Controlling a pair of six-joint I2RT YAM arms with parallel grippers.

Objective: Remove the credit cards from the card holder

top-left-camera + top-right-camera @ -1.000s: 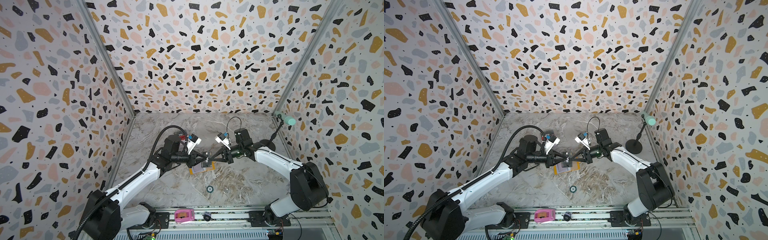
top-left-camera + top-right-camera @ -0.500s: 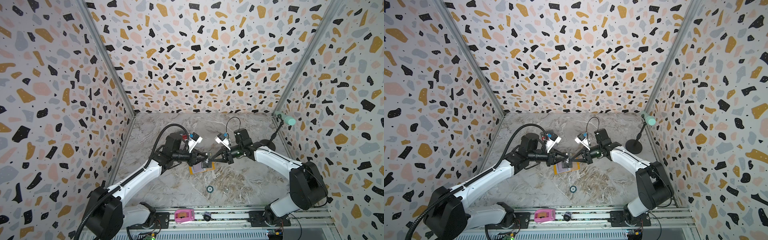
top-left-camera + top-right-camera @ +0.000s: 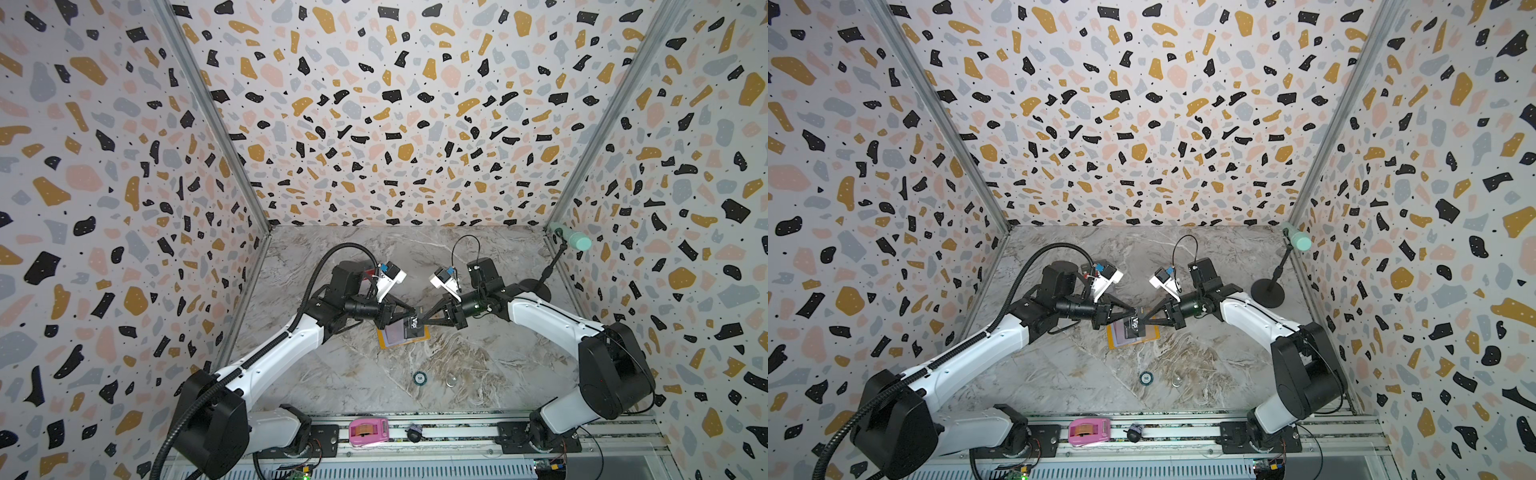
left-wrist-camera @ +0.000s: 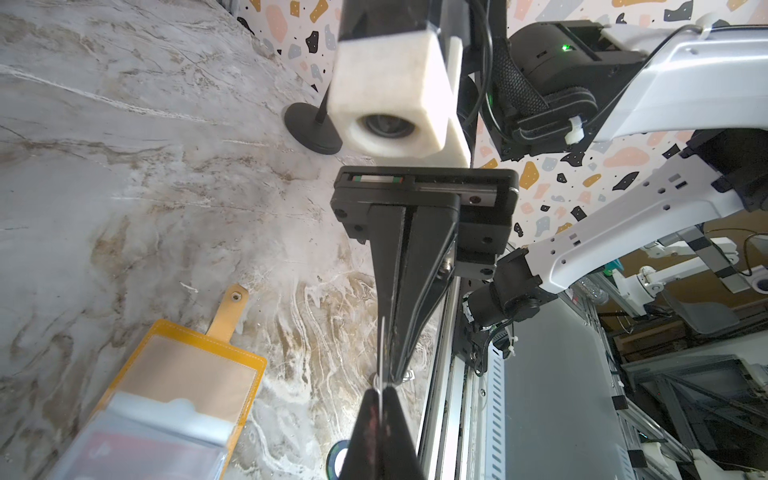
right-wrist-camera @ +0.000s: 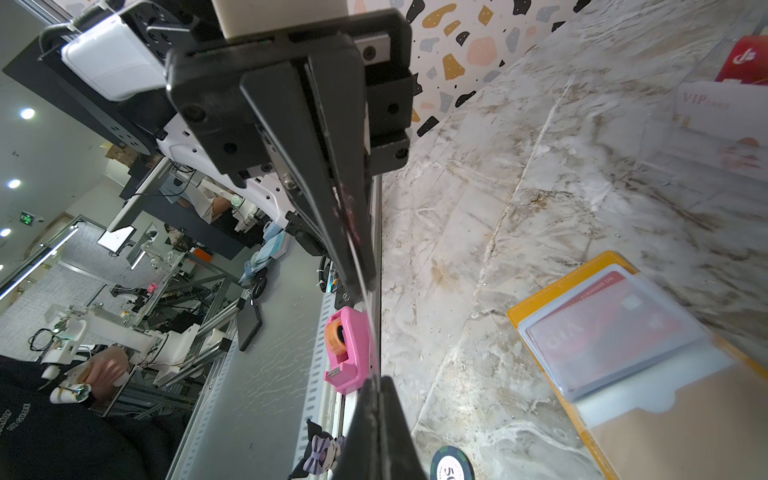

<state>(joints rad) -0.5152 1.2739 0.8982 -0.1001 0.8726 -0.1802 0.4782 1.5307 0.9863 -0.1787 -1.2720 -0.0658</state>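
Black plastic with white "Vip" lettering: the black Vip card [image 3: 409, 323] is clear of the card holder [image 3: 420, 335] and hangs well above it, over the middle of the marble tabletop [image 3: 332, 374]. The mustard-yellow holder lies open and flat with its sleeves up. A red card [image 5: 615, 328] sits inside a clear sleeve, so extraction is judged only part done.

Key relation: the black card spans the gap between the two grippers. Its long axis appears to run across the line joining them, front to back in both top views. Each wrist view shows it edge-on as a thin bright line.

- The left gripper [image 4: 380, 392] is clenched on one side of the card.
- The right gripper [image 5: 376, 382] meets the opposite side. Its jaws look pressed together on the card, with no gap visible.
- The two sets of tips almost touch.

Neither arm is nearer, as both reach the card from opposite sides. Judgement: the coming move is a handover or a put-down, and one gripper must let go first. Pulling apart with both clenched could bend the card or make it slip. Bare marble lies on each side of the holder.
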